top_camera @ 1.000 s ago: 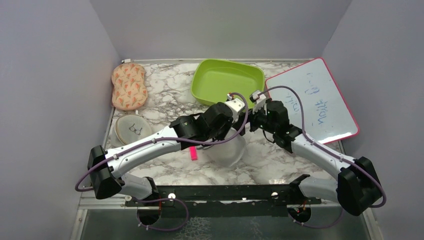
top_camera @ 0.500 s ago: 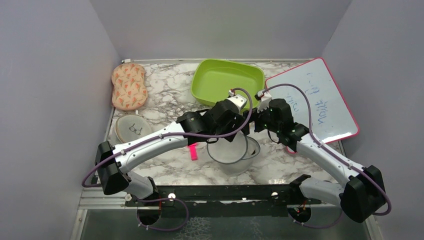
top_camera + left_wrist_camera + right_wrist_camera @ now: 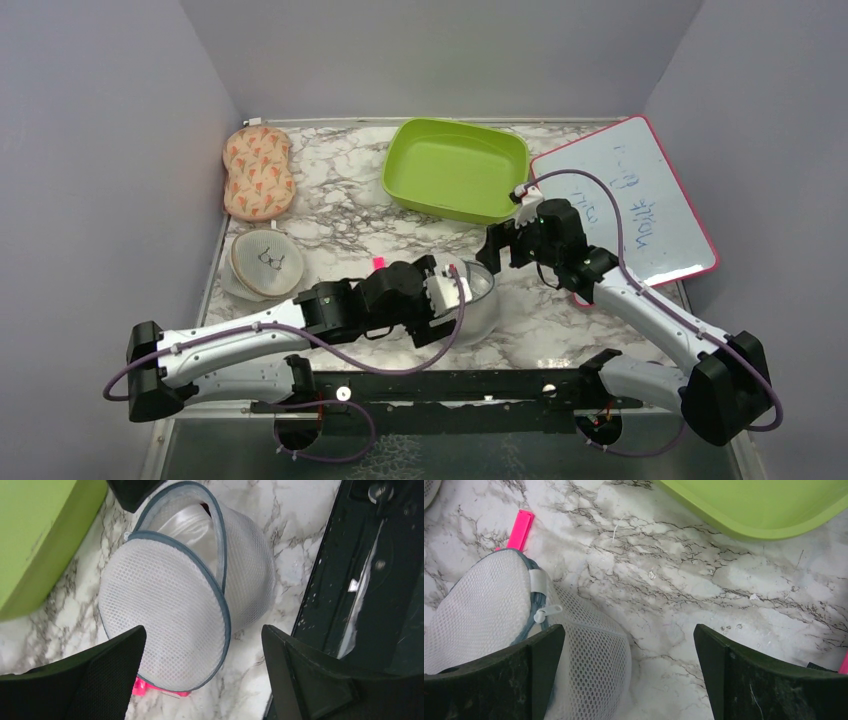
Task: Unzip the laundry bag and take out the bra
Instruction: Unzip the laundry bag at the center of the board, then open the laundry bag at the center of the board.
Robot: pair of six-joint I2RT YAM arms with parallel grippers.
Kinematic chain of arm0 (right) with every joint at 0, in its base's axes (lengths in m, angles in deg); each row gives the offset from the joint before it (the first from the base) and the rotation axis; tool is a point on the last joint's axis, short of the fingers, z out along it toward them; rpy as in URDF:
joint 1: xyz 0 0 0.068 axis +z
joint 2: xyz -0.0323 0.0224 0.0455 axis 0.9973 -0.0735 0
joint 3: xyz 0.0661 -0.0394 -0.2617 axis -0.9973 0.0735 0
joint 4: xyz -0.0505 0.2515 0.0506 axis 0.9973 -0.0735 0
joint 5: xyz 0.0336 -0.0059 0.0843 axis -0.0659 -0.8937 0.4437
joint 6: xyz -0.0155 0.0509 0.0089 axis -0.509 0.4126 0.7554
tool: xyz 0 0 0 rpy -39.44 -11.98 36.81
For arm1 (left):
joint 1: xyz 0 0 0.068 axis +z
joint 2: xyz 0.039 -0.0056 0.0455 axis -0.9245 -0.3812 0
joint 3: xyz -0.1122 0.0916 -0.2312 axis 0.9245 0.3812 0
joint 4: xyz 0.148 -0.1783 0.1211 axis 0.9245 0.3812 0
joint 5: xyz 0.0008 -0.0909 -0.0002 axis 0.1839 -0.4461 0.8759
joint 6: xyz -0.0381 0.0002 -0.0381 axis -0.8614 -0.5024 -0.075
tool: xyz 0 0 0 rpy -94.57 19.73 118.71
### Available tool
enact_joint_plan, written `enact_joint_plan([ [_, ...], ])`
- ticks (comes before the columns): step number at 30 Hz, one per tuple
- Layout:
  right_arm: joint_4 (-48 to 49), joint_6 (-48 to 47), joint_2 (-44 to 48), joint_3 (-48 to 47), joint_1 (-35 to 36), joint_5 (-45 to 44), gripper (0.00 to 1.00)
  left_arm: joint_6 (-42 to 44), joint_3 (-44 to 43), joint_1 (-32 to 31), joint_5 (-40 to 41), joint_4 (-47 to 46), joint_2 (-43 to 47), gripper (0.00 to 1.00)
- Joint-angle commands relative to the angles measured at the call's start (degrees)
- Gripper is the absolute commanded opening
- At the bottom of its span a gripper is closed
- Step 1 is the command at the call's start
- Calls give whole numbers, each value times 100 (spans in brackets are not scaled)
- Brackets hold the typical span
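The laundry bag (image 3: 165,610), a round white mesh clamshell with a grey zip rim, lies on the marble with its lid partly swung up. Something white and glossy (image 3: 186,527) shows in the gap; I cannot tell if it is the bra. My left gripper (image 3: 204,630) is open just short of the lid, holding nothing. In the top view it (image 3: 455,285) is at the bag's (image 3: 483,300) left side. My right gripper (image 3: 628,630) hovers open beside the bag (image 3: 484,610), with the white zip pull (image 3: 546,612) near its left finger; in the top view it (image 3: 497,252) is behind the bag.
A lime-green tray (image 3: 455,165) stands at the back, a whiteboard (image 3: 625,200) to its right. A beige mesh case with a bra icon (image 3: 265,262) and a peach patterned two-lobed pad (image 3: 258,172) lie at the left. A pink marker (image 3: 520,529) lies under the bag's edge.
My left gripper opened, let go of the lifted bag and drew back low to the near left. The bag dropped onto the table with its lid open. The right gripper shifted slightly.
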Motion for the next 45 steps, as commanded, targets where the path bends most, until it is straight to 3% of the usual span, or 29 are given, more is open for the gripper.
enact_joint_plan([
  [1, -96, -2, 166, -185, -4, -165, 100, 2462, 903, -194, -847, -946, 528, 97],
  [5, -257, -66, 288, -276, -7, -216, 100, 3305, 1075, -235, -858, -975, 347, 97],
  [11, -335, 9, 655, -114, -3, -245, 100, 3409, 1458, -235, -143, -1507, 180, 87],
  [17, -423, 22, 708, -109, -7, -114, 100, 3314, 1603, -236, 367, -1802, 342, 52],
  [24, -547, -11, 859, -195, -7, -134, 100, 2872, 1300, -236, 423, -1691, 511, 39],
  [31, -752, -7, 875, -359, 0, -7, 100, 2301, 824, -236, 393, -1423, 323, 2],
  [39, -1478, 392, 733, -848, -1, 81, 100, 559, -179, -215, 2165, -1141, -325, 0],
  [45, -2496, 636, 440, -1251, 1, 456, 100, -1029, -1042, 89, 2137, -578, -863, 0],
])
